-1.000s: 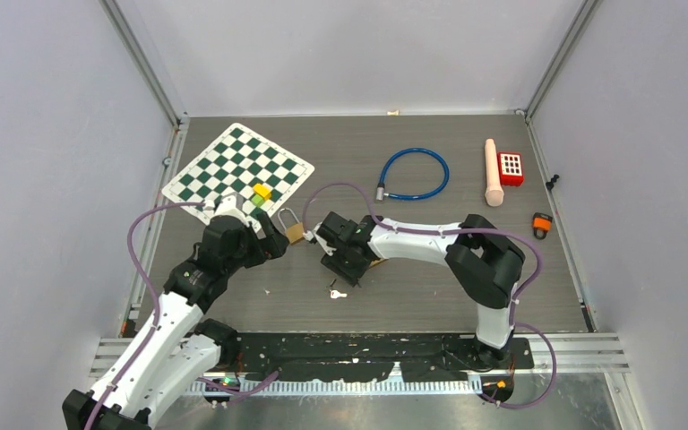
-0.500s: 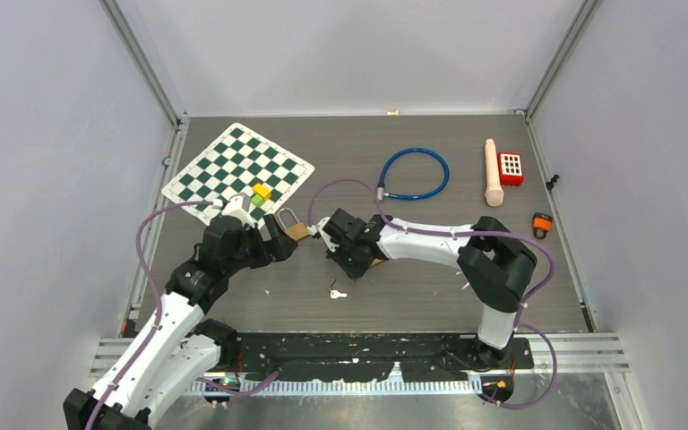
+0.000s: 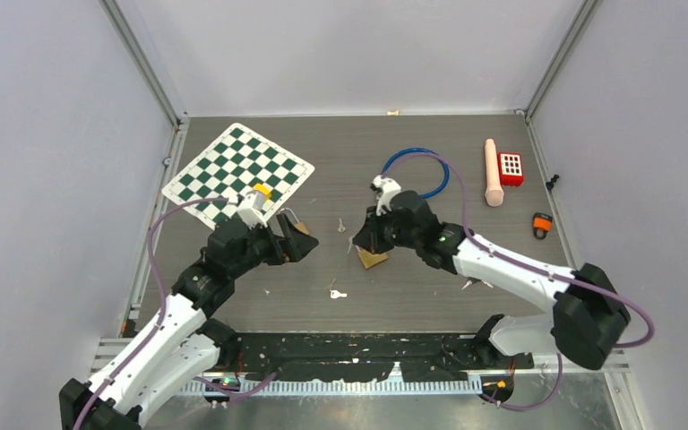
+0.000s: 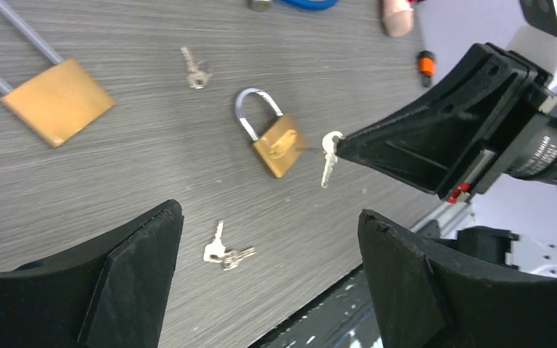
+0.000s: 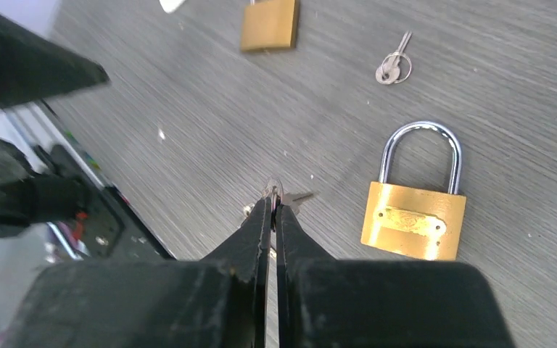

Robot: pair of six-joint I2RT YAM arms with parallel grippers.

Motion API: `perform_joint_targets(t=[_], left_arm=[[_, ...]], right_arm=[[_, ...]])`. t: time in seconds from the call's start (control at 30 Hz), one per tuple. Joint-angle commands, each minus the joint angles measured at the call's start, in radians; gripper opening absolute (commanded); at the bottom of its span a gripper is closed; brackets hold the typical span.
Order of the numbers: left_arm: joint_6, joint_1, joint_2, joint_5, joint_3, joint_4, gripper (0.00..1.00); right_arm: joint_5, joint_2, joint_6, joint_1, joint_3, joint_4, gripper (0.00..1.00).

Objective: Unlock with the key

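The right hand (image 5: 272,212) is pinched fully closed on the key (image 4: 327,159). It grips only the edge of the key's head, so the blade dangles loose above the table (image 3: 394,300), near the small brass padlock (image 5: 413,221). The left hand (image 4: 265,217) is spread wide and empty. It hovers over the table between that padlock and a second, long-shackled padlock (image 4: 56,101).

The key looks thin, stiff, light and slick. With so little metal between the fingers, it will likely swivel or slip once its tip meets the keyhole. A firmer hold would lie across the flat faces of the head, with the blade in line with the fingers.

The padlock is a dense, hard, smooth block lying flat and unrestrained, so it will probably skate across the table under any push. The left hand would do best to clamp the broad sides of its body, leaving the keyhole end clear. I cannot make out the keyhole itself. Spare keys (image 4: 226,254) lie nearby on the table.
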Motion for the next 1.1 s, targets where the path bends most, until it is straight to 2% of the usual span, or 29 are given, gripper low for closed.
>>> perform_joint_targets(t=[0.0, 0.1, 0.23, 0.47, 0.73, 1.07], left_arm=[[-0.079, -0.052, 0.005, 0.038, -0.027, 0.238, 0.87], [-0.148, -0.069, 0.029, 0.061, -0.057, 0.400, 0.85], [-0.189, -0.096, 0.084, 0.094, -0.051, 0.520, 0.82], [-0.262, -0.143, 0.210, 0.183, -0.019, 0.708, 0.70], [-0.328, -0.168, 0.305, 0.237, 0.005, 0.838, 0.57], [-0.389, -0.179, 0.398, 0.292, 0.041, 0.949, 0.35]], right_arm=[[-0.009, -0.153, 0.234, -0.049, -0.130, 0.324, 0.05], [0.019, -0.237, 0.314, -0.060, -0.200, 0.441, 0.05], [0.067, -0.315, 0.397, -0.062, -0.274, 0.562, 0.05], [0.095, -0.367, 0.457, -0.063, -0.347, 0.705, 0.05], [0.106, -0.400, 0.460, -0.062, -0.374, 0.744, 0.05], [0.077, -0.397, 0.475, -0.062, -0.391, 0.772, 0.05]])
